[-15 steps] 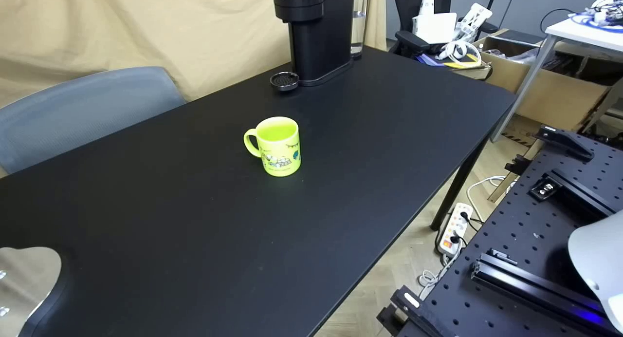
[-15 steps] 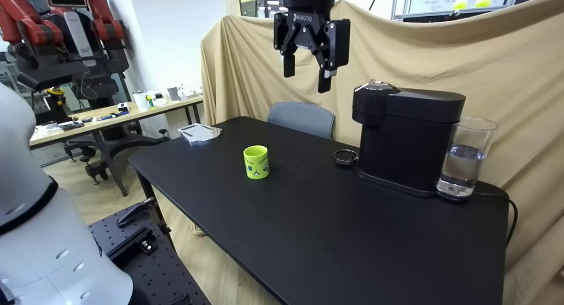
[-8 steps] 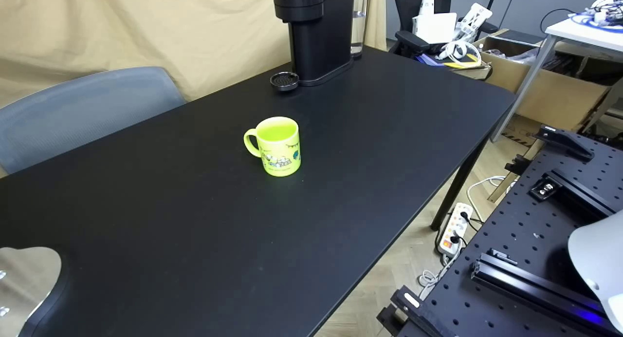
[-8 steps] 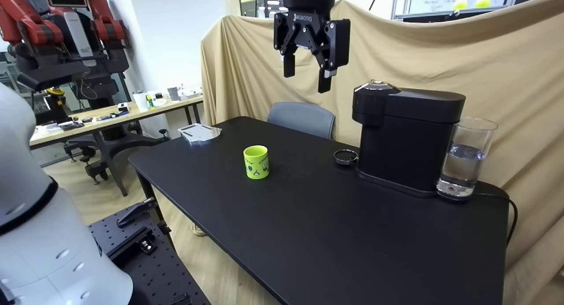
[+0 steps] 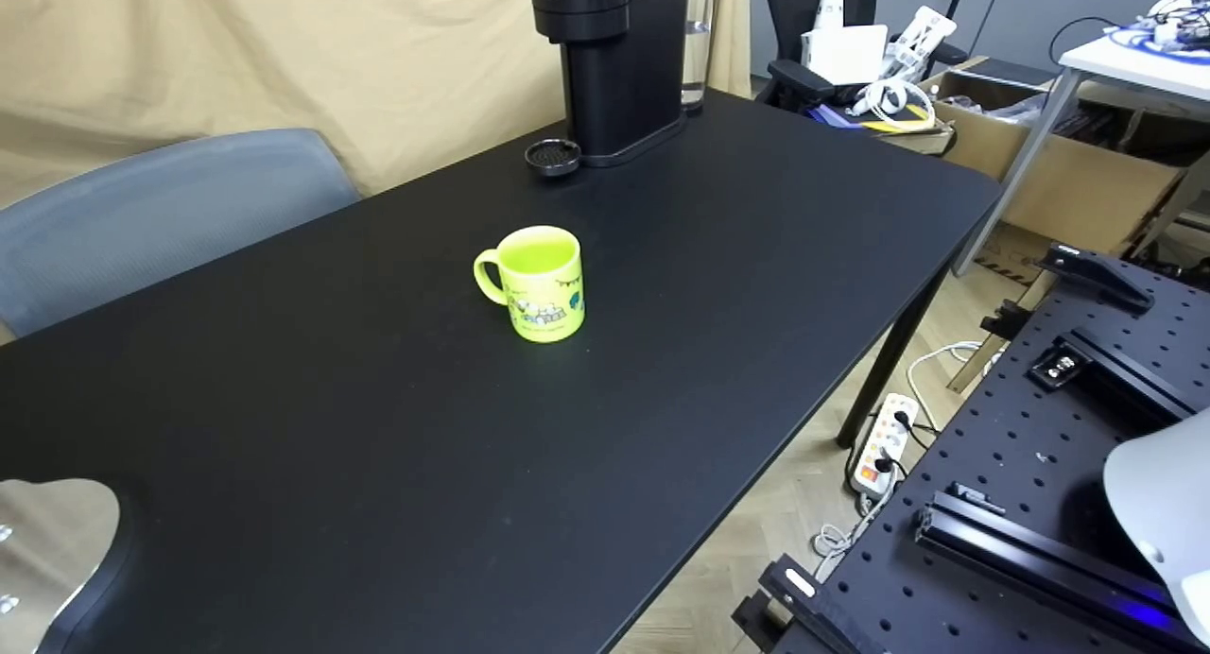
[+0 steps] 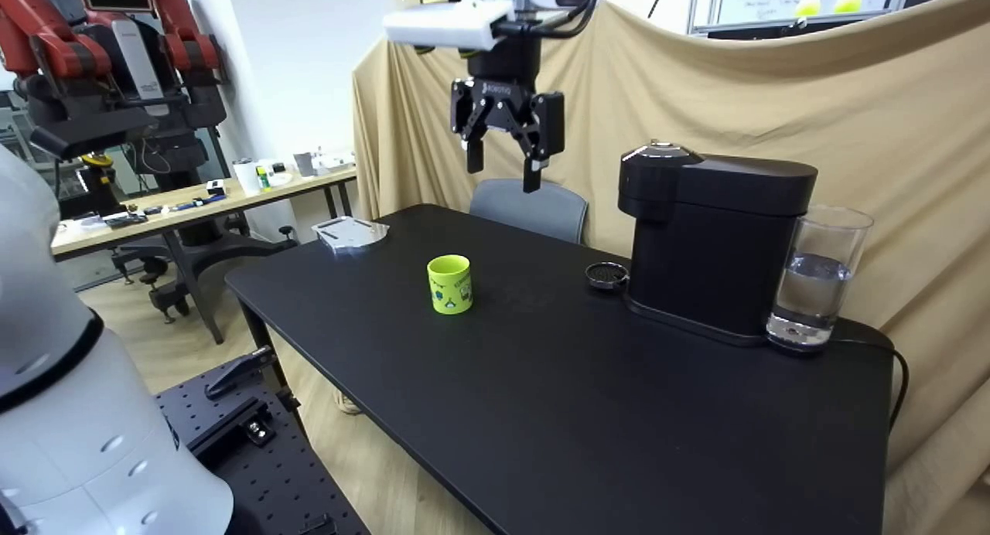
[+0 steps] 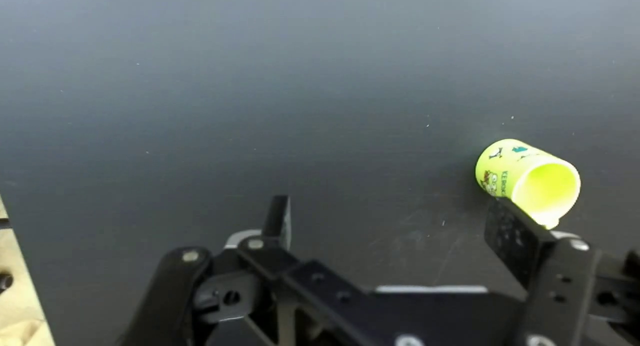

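Observation:
A lime-green mug (image 5: 541,295) with printed cartoon figures stands upright on the black table (image 5: 454,503); its handle shows in this exterior view. The mug (image 6: 449,285) hides its handle in the exterior view that also shows my gripper (image 6: 503,179). The gripper hangs in the air above table height, fingers pointing down and spread wide, with nothing between them. In the wrist view the gripper (image 7: 390,213) is open, and the mug (image 7: 525,178) appears beyond the right finger, which covers a little of it. Gripper and mug are apart.
A black coffee machine (image 6: 711,249) with a round drip tray (image 6: 607,275) and a water tank (image 6: 820,280) stands toward the table's back. A metal plate (image 6: 350,233) lies at the far end. A chair (image 6: 530,209) and beige curtain (image 6: 696,94) are behind.
The gripper has come down and shifted to the left in the exterior view that shows it, bringing more of the wrist into sight. It has stayed open; the mug has not moved.

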